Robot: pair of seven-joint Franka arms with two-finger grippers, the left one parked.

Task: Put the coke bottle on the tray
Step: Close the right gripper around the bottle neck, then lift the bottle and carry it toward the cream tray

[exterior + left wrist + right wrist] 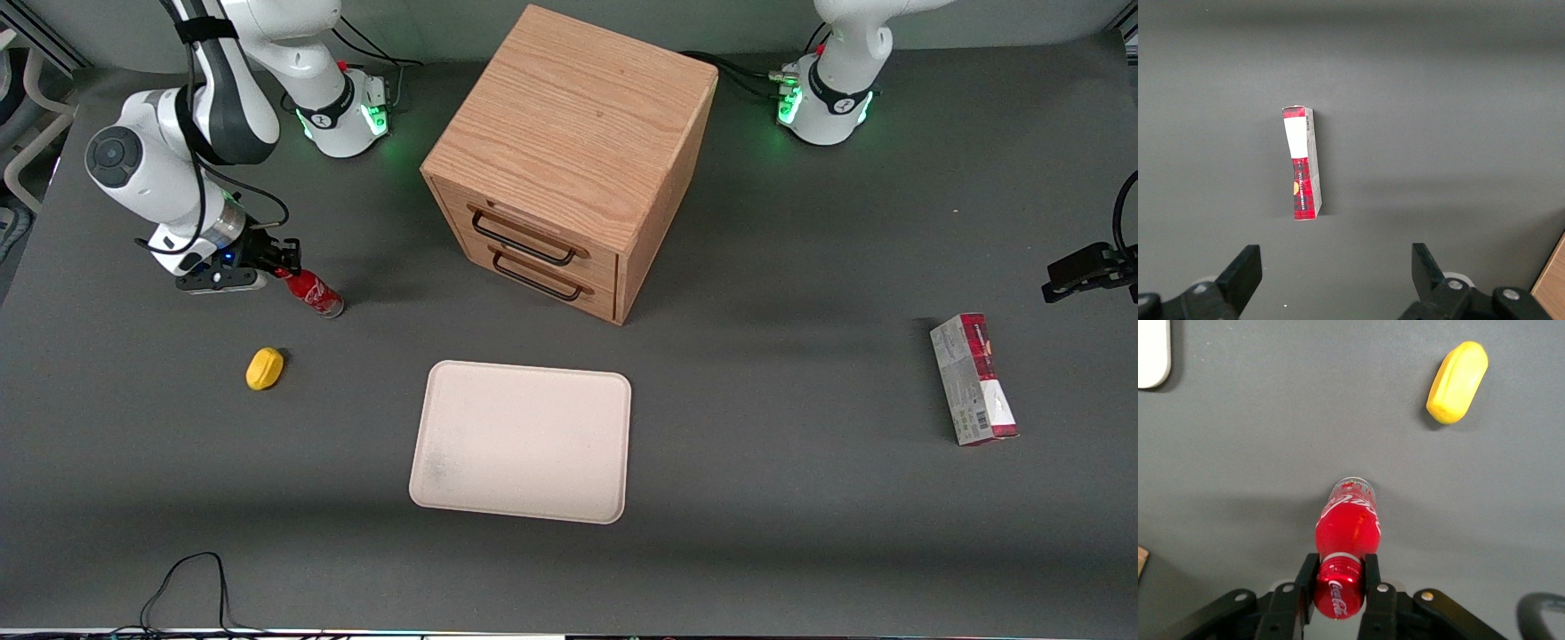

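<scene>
The coke bottle (pixel 313 292) is a small red bottle with a red cap, upright with its clear base above the table, toward the working arm's end. My right gripper (pixel 281 264) is shut on the bottle's cap. In the right wrist view the gripper (pixel 1339 577) has both fingers (pixel 1307 575) pressed against the cap of the coke bottle (pixel 1347 527). The tray (pixel 523 440), flat and pale cream-pink, lies nearer the front camera, in front of the cabinet. A corner of the tray (pixel 1151 353) shows in the wrist view.
A yellow lemon-like lump (pixel 264 368) lies near the bottle, nearer the front camera; it also shows in the wrist view (pixel 1457 381). A wooden two-drawer cabinet (pixel 569 160) stands mid-table. A red and grey box (pixel 973 380) lies toward the parked arm's end.
</scene>
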